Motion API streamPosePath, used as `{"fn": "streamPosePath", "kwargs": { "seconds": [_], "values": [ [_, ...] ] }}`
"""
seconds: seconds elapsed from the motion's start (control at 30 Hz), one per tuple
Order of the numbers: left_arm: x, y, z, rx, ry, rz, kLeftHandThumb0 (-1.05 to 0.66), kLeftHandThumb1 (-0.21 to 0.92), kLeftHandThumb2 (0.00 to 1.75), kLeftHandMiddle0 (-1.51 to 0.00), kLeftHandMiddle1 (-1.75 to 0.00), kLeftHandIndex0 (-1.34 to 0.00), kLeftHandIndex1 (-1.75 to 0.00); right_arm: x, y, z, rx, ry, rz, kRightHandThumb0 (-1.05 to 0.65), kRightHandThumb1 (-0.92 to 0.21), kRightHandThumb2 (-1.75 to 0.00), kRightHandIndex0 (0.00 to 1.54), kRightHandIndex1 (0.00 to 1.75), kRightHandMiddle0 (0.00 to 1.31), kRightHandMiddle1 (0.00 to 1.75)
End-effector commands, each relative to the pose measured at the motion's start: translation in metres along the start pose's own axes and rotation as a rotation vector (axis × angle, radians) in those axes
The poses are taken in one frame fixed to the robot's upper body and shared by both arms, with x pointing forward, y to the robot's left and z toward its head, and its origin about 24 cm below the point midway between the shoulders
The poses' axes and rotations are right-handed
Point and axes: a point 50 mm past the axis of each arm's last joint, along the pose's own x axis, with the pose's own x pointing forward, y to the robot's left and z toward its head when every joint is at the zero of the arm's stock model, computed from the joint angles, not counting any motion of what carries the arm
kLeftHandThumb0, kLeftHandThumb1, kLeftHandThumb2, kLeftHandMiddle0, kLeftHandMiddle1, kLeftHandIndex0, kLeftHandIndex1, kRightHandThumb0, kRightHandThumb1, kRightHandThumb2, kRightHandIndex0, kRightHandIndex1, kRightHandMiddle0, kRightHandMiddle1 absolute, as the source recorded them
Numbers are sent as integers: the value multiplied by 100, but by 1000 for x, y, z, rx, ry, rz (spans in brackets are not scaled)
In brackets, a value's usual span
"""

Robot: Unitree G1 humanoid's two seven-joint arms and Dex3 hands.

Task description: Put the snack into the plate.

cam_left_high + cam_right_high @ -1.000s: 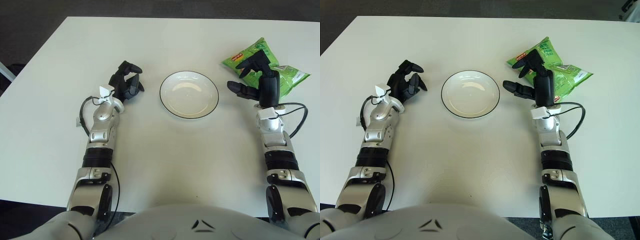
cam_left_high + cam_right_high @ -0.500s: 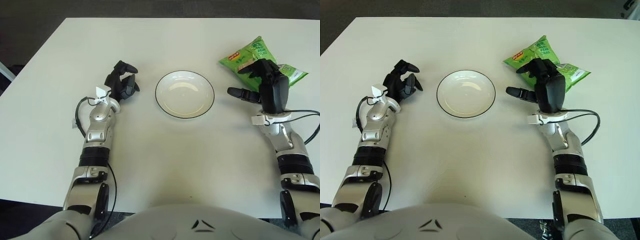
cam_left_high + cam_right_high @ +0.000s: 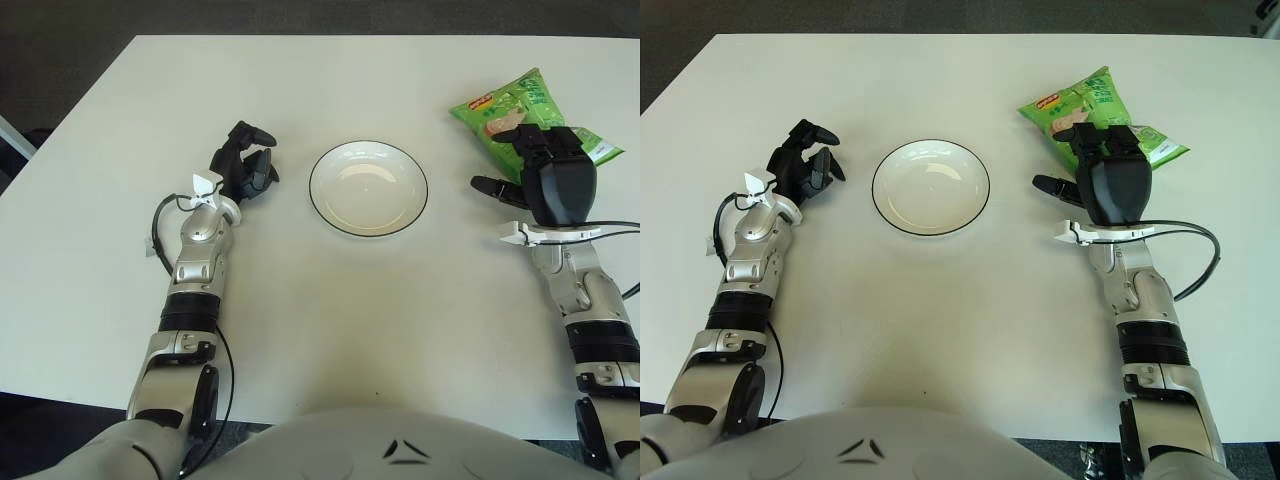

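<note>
Since one second ago, our right hand (image 3: 545, 175) has moved to the right and closer to us, and the view has shifted a little, so the plate now shows slightly more to the left.

From left to right on the white worktop (image 3: 330, 300): our left hand (image 3: 245, 165) shows just to the left of the plate, with its dark fingers loosely curled and holding nothing. We cannot tell whether it touches the worktop.

The plate (image 3: 368, 187) is white with a thin dark rim. It stands near the middle of the worktop and has nothing in it.

Our right hand is to the right of the plate, well apart from it. Its back is turned up, its thumb points left toward the plate, and the other fingers reach over the near edge of the snack. We cannot tell whether they press on the bag, but they do not close around it.

The snack (image 3: 515, 105) is a green bag that lies flat at the far right of the worktop, outside the plate. It carries a small red label at its far-left corner; the writing is too small to read.
</note>
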Motion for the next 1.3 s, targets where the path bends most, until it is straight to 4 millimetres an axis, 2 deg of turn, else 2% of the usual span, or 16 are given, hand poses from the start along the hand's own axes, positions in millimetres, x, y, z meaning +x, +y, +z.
{"fn": "streamPosePath", "kwargs": {
  "seconds": [0.0, 0.43, 0.77, 1.27],
  "values": [
    [-16, -4, -28, -13, 126, 9, -37, 74, 75, -78, -175, -32, -174, 2, -6, -4, -16, 7, -26, -65, -92, -42, 51, 1, 45, 42],
    [-16, -5, -28, 7, 119, 12, -37, 74, 76, -78, -175, -32, -175, 8, -15, -9, -33, 34, -103, -68, -92, -42, 51, 0, 44, 35],
    [-16, -6, -29, 11, 119, 13, -37, 74, 75, -78, -174, -31, -175, 14, -22, -10, 18, 24, -144, -68, -92, -41, 50, 0, 43, 33],
    [-15, -5, -29, 29, 119, 14, -37, 74, 75, -78, -174, -31, -175, 19, -31, -6, 55, -54, -210, -60, -92, -31, 50, 0, 43, 29]
  ]
}}
